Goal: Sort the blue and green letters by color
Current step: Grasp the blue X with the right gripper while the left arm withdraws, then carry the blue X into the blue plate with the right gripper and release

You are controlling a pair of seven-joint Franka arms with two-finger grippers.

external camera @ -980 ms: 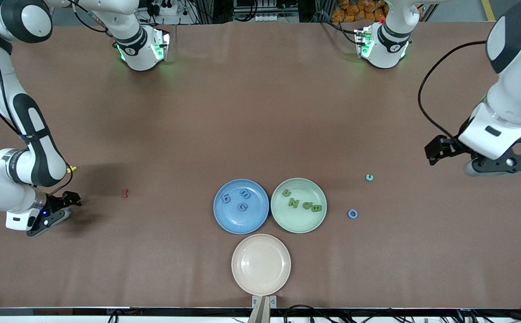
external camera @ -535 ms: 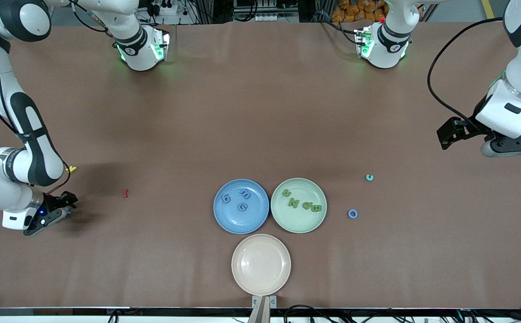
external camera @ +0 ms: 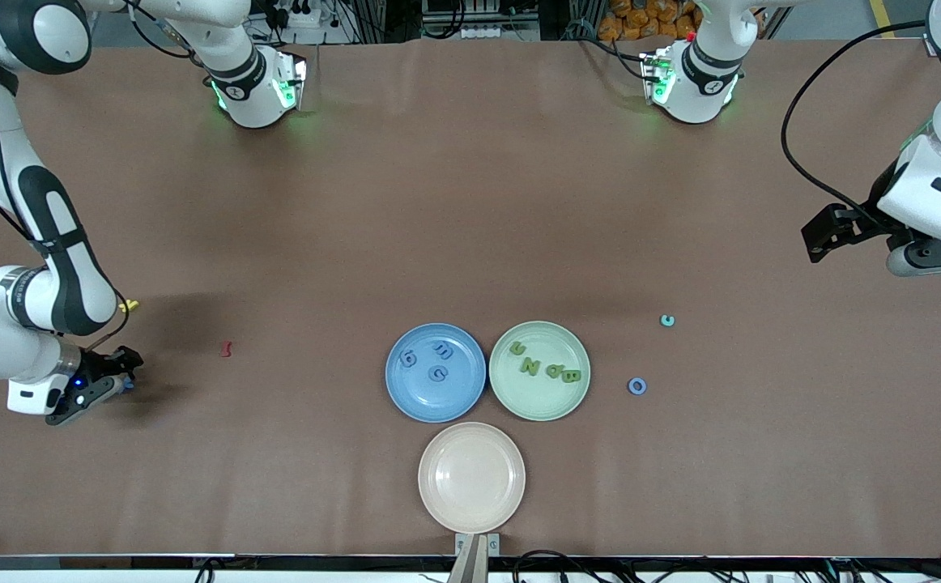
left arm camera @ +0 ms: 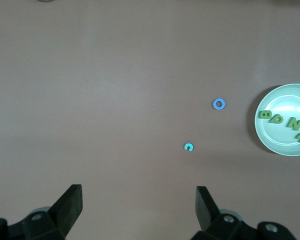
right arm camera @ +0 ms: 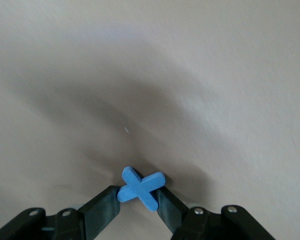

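My right gripper (external camera: 118, 380) is low at the table near the right arm's end, shut on a blue X letter (right arm camera: 141, 188) between its fingertips (right arm camera: 140, 197). Three blue letters lie in the blue plate (external camera: 430, 401); several green letters lie in the green plate (external camera: 535, 401). A blue O (external camera: 637, 385) lies on the table beside the green plate, toward the left arm's end. My left gripper (external camera: 932, 257) is up over the table's left-arm end, open and empty (left arm camera: 139, 205). Its view shows the blue O (left arm camera: 219, 104) and the green plate (left arm camera: 285, 142).
A teal c (external camera: 667, 321) lies farther from the front camera than the blue O and shows in the left wrist view (left arm camera: 189, 147). An empty beige plate (external camera: 471, 518) sits nearest the front camera. A yellow letter (external camera: 128, 306) and a dark red letter (external camera: 226, 349) lie near the right gripper.
The left arm has lifted and drawn back toward its end of the table, away from the blue O and teal c. The right gripper has shifted only slightly.
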